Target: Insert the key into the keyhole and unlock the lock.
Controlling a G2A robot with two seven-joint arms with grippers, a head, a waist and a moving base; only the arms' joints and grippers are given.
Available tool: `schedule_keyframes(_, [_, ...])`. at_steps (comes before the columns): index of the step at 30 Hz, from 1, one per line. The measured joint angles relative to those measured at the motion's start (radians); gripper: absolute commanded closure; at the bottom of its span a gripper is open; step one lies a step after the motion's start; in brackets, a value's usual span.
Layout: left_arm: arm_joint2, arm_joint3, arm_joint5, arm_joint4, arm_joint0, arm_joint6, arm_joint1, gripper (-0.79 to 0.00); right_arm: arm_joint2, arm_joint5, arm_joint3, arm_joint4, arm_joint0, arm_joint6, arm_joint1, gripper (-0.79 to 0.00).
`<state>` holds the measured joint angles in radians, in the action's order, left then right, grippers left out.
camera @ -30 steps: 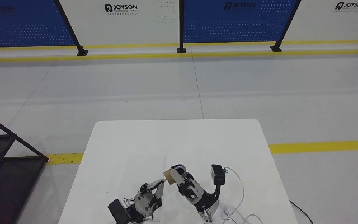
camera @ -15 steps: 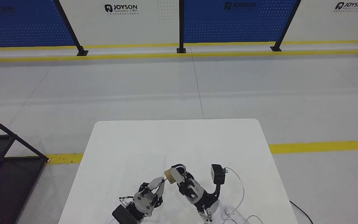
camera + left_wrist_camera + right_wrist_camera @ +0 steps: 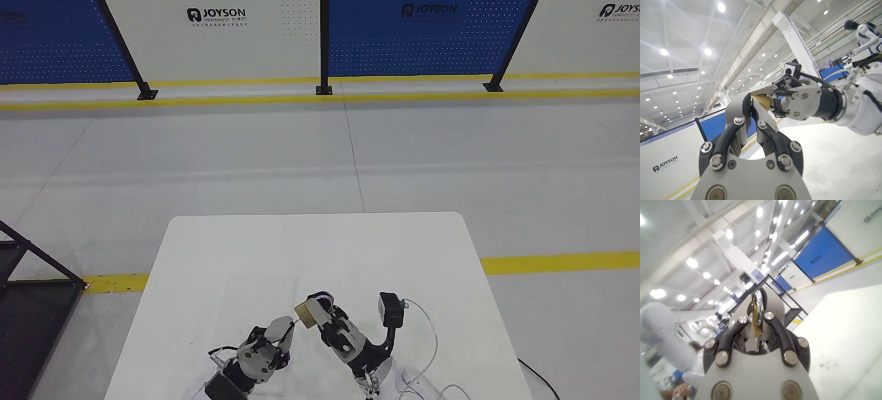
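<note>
Lock [image 3: 304, 316], brass, low centre in the top view, held up off the white table [image 3: 300, 250] by the right gripper [image 3: 316, 308]. Left to right in that view: black rack [image 3: 25, 290] on the floor at the left edge. Then the left gripper [image 3: 282, 328], lower left of centre, tips pointing up-right at the lock and just beside it. Then the lock itself with the right gripper clamped on it, its arm running down-right to the bottom edge. Then a white cable [image 3: 425, 335] looping over the table right of that arm. In the left wrist view, the left gripper's fingers [image 3: 746, 106] are pinched together at frame centre, and whatever sits between them is hidden. The tips are at the near end of the lock [image 3: 762, 101]; touching or a hair apart, cannot tell. The brass body sits just right of them, gripped top and bottom by the right gripper [image 3: 770, 99], which comes in from the right side of the frame with the table below it. In the right wrist view, the lock is at frame centre, seen edge-on, with the silver shackle [image 3: 759, 310] lying along the brass body. Both are squeezed between that gripper's two fingers [image 3: 772, 300]. A table corner fills the right and lower right.
</note>
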<state>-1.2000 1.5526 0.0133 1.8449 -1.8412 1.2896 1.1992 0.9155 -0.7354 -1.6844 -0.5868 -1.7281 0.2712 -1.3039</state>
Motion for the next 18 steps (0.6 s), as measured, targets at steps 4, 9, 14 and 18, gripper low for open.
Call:
schedule_keyframes(4, [0.004,-0.003,-0.008,-0.001,0.004,0.008,-0.002,-0.305,0.000,0.004,0.000,0.001,0.000,-0.003,0.000,0.000])
schedule_keyframes(9, [0.012,0.002,0.010,-0.044,0.004,0.020,-0.003,-0.785,0.001,0.004,0.000,0.004,0.001,-0.004,0.001,0.000])
schedule_keyframes(14, [0.006,0.007,0.023,-0.060,-0.003,0.038,-0.008,-0.785,0.005,0.003,0.000,0.006,0.002,-0.001,0.002,0.000])
schedule_keyframes(18, [0.002,0.009,0.052,-0.088,-0.011,0.048,-0.012,-0.785,0.009,0.000,-0.003,0.003,0.001,0.008,0.003,0.000])
